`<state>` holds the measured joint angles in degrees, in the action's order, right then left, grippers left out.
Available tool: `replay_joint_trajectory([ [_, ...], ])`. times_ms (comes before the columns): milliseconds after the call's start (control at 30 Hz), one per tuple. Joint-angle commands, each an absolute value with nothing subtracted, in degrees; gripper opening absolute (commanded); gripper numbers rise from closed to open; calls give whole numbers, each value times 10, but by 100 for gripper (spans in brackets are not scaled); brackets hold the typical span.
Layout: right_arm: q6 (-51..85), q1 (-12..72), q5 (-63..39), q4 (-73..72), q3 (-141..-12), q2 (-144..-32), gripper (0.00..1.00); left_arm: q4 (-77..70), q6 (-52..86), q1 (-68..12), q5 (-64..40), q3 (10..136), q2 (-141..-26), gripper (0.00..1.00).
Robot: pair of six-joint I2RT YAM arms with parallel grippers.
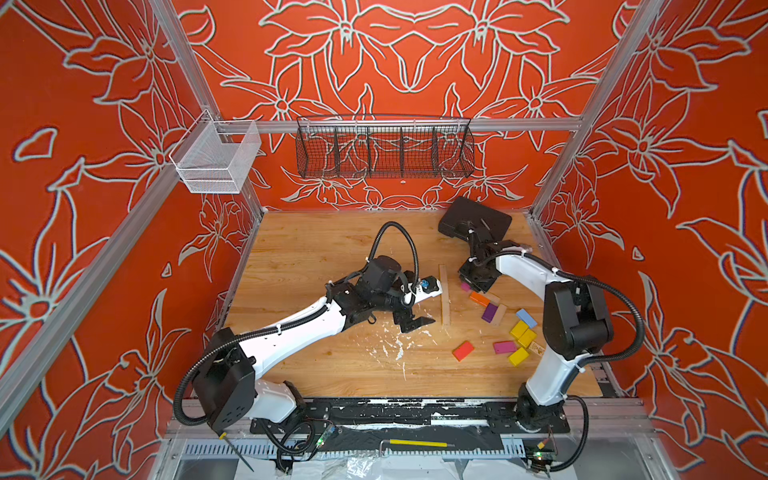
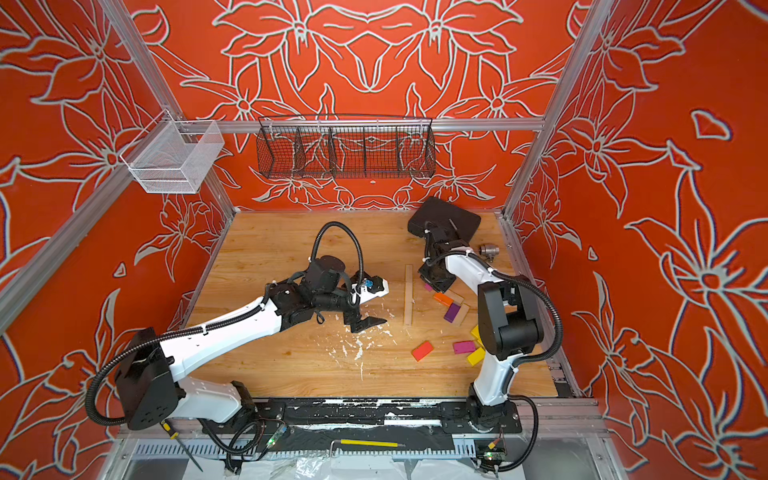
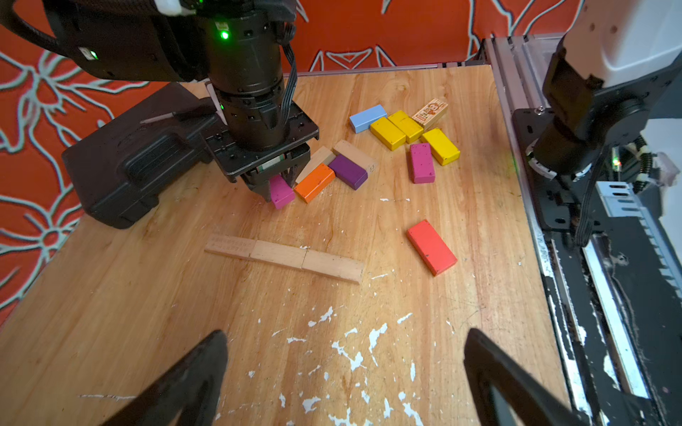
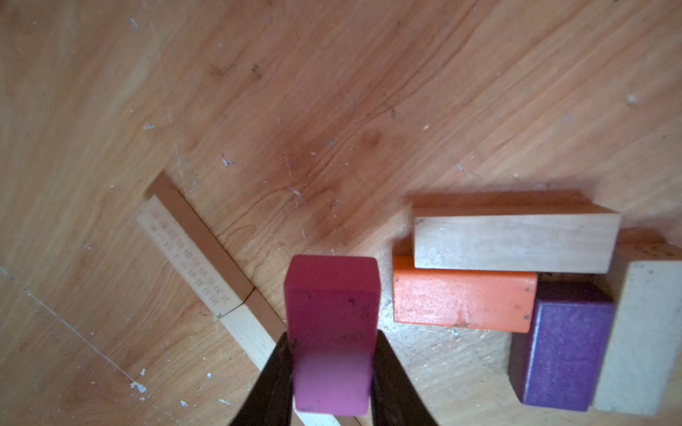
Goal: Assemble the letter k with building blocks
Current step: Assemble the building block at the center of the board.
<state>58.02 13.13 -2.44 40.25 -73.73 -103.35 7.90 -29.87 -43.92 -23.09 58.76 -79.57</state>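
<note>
The stem (image 3: 284,258), three plain wood blocks end to end, looks finished; the k's slanting arms are not yet laid. The left hand (image 3: 345,333) gapes wide and empty on one side of the stem. On the other side, just beside it, the right hand (image 4: 332,369) is clamped on a magenta block (image 4: 332,313), close to the orange block (image 3: 314,182). Next, I judge, that block must be set slanted against the stem's middle. Red floral walls (image 1: 395,62) enclose the stem's paint-flecked wooden desk (image 1: 311,257).
</note>
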Motion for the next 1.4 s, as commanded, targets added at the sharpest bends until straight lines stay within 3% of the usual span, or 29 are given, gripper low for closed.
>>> replay_joint_trajectory([
  [0,625,132,-17,431,-766,-1056,27,52,-283,-438,-203,584,-777,97],
  [833,649,148,-54,420,-847,-1159,28,48,-280,-436,-205,581,-777,97],
  [1367,642,149,-69,413,-847,-1166,38,47,-276,-436,-211,583,-781,97],
])
